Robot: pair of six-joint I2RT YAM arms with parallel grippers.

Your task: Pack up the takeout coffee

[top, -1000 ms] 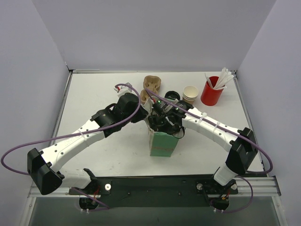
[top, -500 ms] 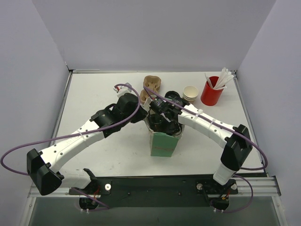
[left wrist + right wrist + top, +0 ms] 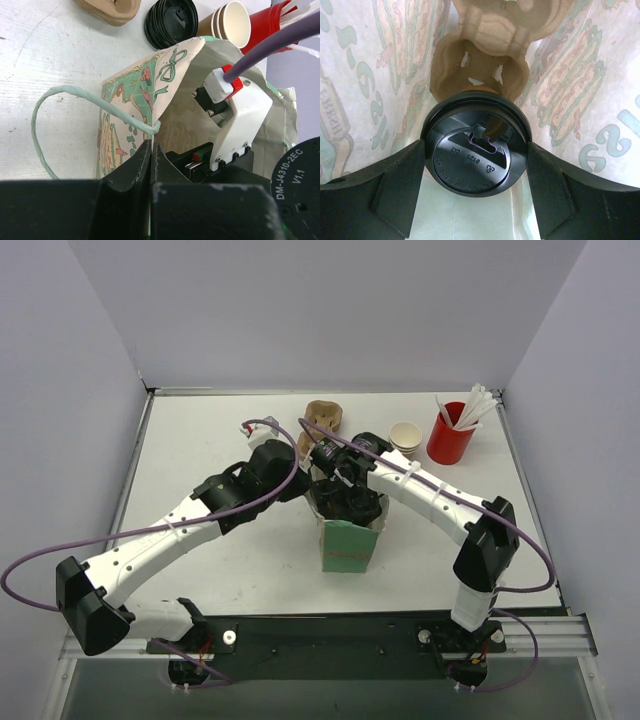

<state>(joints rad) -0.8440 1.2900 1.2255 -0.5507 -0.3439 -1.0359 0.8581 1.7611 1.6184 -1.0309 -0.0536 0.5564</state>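
My right gripper [image 3: 475, 166] — pinching takeout coffee [image 3: 470, 172] by its lid [image 3: 451, 125] | likely light, squashy | left gripper [image 3: 151, 167] — pinching paper bag [image 3: 131, 100]

Left end effector [image 3: 151, 152] pinched shut, reaching inward; right end effector [image 3: 476, 172] angled downward, jaws gripping wide.

Right claw [image 3: 475, 156] deep in paper bag [image 3: 367, 65], walls near either side, pulp carrier [image 3: 480, 62] beneath.

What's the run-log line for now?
left gripper shut on paper bag rim | right gripper holding takeout coffee inside bag, over cup carrier
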